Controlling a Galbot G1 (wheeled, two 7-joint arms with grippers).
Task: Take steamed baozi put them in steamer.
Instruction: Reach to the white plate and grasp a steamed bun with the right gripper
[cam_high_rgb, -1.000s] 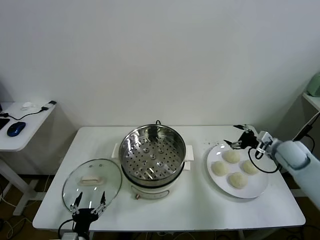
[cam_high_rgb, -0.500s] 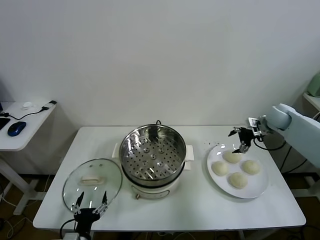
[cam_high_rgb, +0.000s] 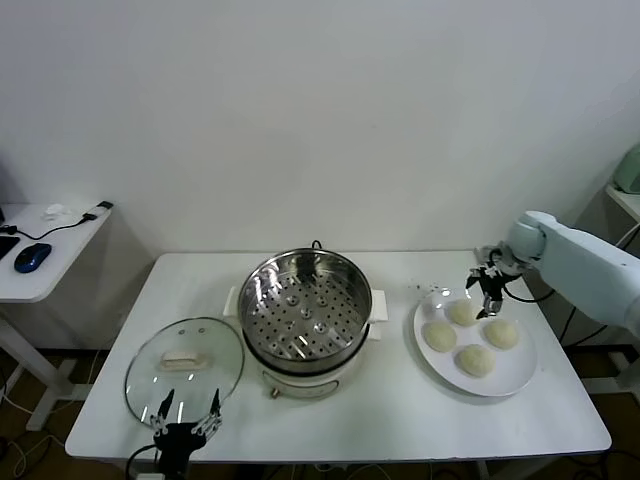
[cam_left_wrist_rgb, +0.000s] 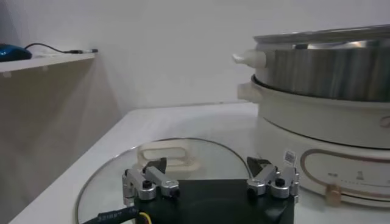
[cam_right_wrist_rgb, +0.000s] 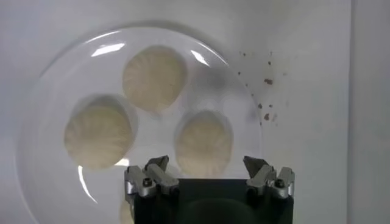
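Right gripper (cam_high_rgb: 486, 293) hangs fingers-down over the far part of the white plate (cam_high_rgb: 515, 378), jaws spread as wide as they go and holding nothing. In the right wrist view its two fingertips (cam_right_wrist_rgb: 157, 172) straddle the nearest bun (cam_right_wrist_rgb: 204, 143) from above, apparently not touching it yet. All four steamed baozi (cam_high_rgb: 462, 313) sit on that plate, to the right of the steamer (cam_high_rgb: 305, 305), whose perforated tray shows no bun in it.

These buns look soft and light — smooth, domed dough that would likely dent or tear under a hard pinch and may be a little tacky. A gentle squeeze across the widest part of the dome, fairly low on the sides, seems the safest hold.

The right arm reaches in from the table's right edge, bent at the wrist so the gripper points nearly straight down. Left gripper (cam_high_rgb: 186, 428) waits at the table's near edge beside the glass lid (cam_high_rgb: 184, 365), jaws open and empty.
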